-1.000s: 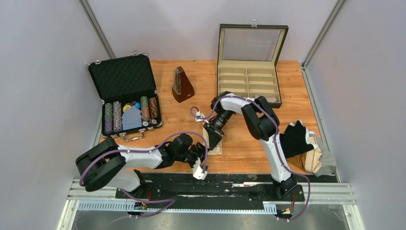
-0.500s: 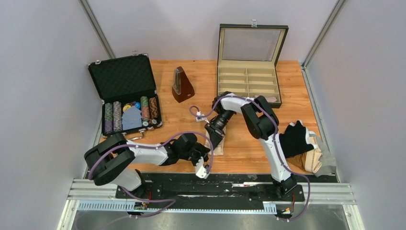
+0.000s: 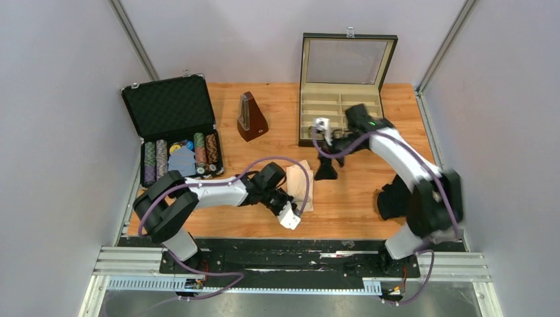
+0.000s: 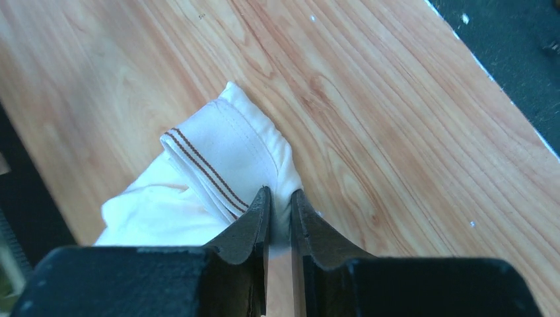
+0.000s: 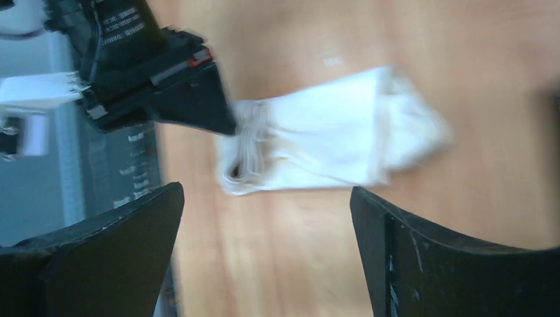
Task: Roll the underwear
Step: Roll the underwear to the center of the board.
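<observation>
Right arm has swung off the garment since a second ago: it was bent down over the cloth at the middle of the counter, and it now reaches up toward the far side, with its elbow over the right edge. Left arm has moved only slightly, still reaching right along the near edge. Left pincer [image 4: 280,198]: jaws pressed almost together, pinching a fold of the cream-beige cloth undergarment with a brown-striped waistband [image 4: 218,158]; a sliver of cloth shows between the tips. Garment lies flat-ish and bunched on the orange wooden counter [image 3: 350,198], near the middle, spreading ahead and to the left of the left pincer in the left wrist view. Waistband edge is folded over on top. Right pincer [image 5: 265,191]: fingers spread wide, nothing between them, raised above the counter with the garment [image 5: 330,132] below and well clear of both fingers. That view is motion-blurred. From overhead, the right pincer [image 3: 325,170] hangs just right of the garment [image 3: 304,185], between it and the open black compartment box with cream lining [image 3: 343,112]. Dark black soft cloth [image 3: 393,201] sits at the right side, partly hidden behind the right arm. Also on the counter: an open black case of poker chips [image 3: 175,125] at left and a brown wooden metronome [image 3: 251,117] at far centre.
</observation>
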You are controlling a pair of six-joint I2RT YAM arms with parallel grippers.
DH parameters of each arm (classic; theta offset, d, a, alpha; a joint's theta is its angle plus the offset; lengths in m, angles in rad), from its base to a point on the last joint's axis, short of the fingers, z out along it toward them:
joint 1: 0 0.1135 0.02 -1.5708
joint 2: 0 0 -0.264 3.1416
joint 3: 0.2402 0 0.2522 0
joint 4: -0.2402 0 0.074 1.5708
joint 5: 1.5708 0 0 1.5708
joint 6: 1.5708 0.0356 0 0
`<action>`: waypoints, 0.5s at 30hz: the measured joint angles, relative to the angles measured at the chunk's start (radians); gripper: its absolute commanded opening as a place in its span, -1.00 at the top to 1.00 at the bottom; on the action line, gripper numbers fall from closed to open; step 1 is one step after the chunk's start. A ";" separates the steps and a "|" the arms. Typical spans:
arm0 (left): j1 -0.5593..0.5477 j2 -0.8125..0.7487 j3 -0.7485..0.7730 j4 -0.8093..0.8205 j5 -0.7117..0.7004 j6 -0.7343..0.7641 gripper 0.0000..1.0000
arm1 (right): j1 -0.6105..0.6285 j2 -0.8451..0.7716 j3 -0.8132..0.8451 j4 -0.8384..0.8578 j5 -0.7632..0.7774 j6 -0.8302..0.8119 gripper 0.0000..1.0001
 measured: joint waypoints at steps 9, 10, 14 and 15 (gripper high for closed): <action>0.186 0.223 0.298 -0.246 0.335 -0.262 0.91 | 0.011 -0.909 -0.837 0.728 0.166 -0.037 -0.49; 0.207 0.247 0.322 -0.266 0.379 -0.292 0.93 | 0.044 -0.893 -0.878 0.732 0.177 -0.072 -0.45; 0.260 0.316 0.372 -0.308 0.513 -0.378 0.94 | 0.149 -0.800 -0.948 0.769 0.244 -0.150 -0.39; 0.270 0.330 0.378 -0.315 0.541 -0.398 0.94 | 0.165 -0.787 -0.954 0.789 0.256 -0.163 -0.37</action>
